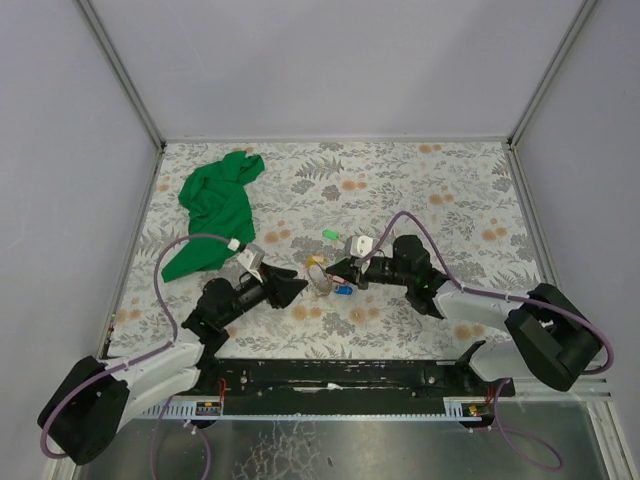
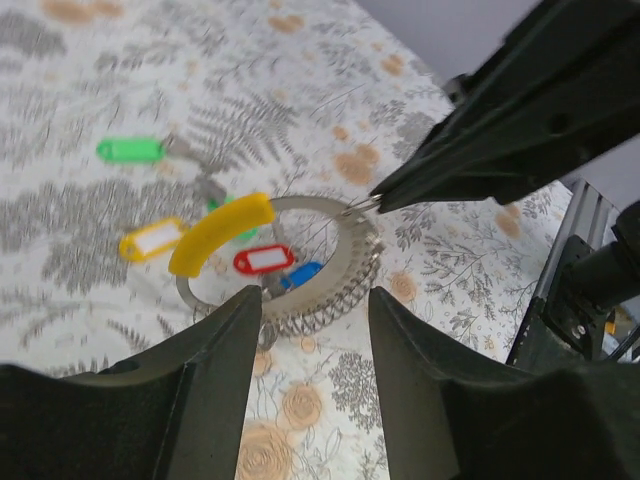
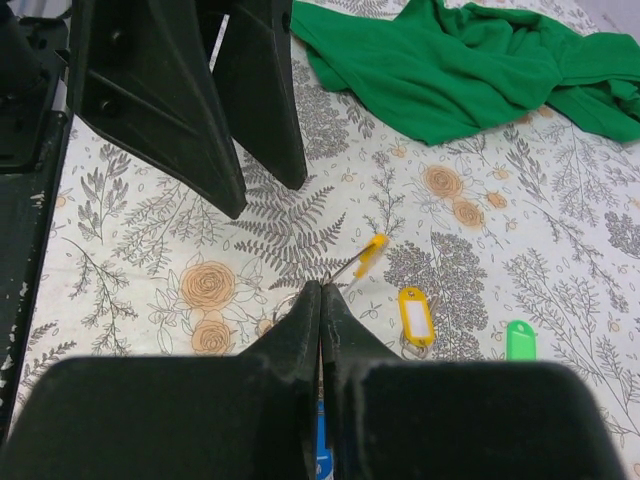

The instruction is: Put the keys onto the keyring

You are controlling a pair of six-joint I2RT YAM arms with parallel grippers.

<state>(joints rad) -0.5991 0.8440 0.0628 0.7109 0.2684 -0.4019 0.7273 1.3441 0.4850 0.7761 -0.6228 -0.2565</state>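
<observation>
The keyring (image 2: 345,262) is a wide metal ring with a coiled spring part and a yellow sleeve (image 2: 220,232); it is held tilted above the table. My right gripper (image 1: 336,270) is shut on the ring's top edge, and its fingertips (image 2: 385,200) show in the left wrist view. My left gripper (image 2: 315,300) is open, just short of the ring, touching nothing. Red (image 2: 263,260) and blue (image 2: 301,274) tagged keys lie on the table, seen through the ring in the left wrist view. A yellow tagged key (image 2: 150,241) and a green tagged key (image 2: 130,150) lie beyond it. The right wrist view shows the yellow tag (image 3: 413,315) and the green tag (image 3: 520,340).
A crumpled green cloth (image 1: 217,205) lies at the back left and also shows in the right wrist view (image 3: 460,60). The floral table cover (image 1: 440,200) spans the workspace, with grey walls on three sides. The black base rail (image 1: 330,375) runs along the near edge.
</observation>
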